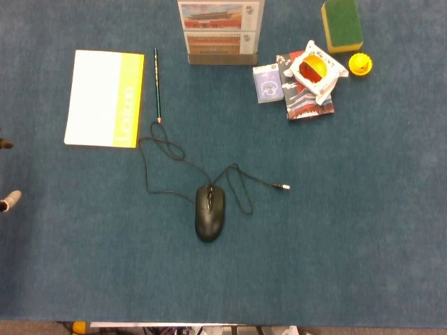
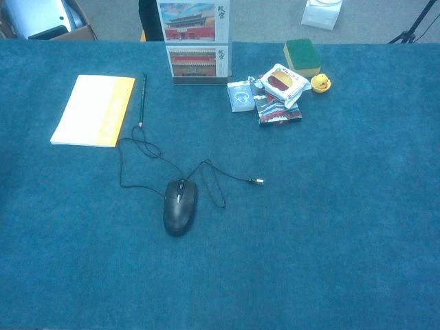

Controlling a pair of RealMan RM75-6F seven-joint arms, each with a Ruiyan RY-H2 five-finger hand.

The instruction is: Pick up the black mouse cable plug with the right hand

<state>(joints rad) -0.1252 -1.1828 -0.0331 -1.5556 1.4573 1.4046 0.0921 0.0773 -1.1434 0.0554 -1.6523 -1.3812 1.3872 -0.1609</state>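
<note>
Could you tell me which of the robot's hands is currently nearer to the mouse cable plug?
Left, as far as the views show. Only the left hand shows, at the head view's left edge, far left of the mouse cable plug, beyond the mouse. The right hand appears in neither view.

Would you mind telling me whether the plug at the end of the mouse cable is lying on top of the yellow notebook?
No, the plug lies on the bare blue table to the right of the mouse, well away from the notebook.

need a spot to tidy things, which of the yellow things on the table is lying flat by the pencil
The yellow and white notebook, at the table's left, with the green pencil along its right edge. The small yellow duck and the green-topped yellow sponge sit far right.
</note>
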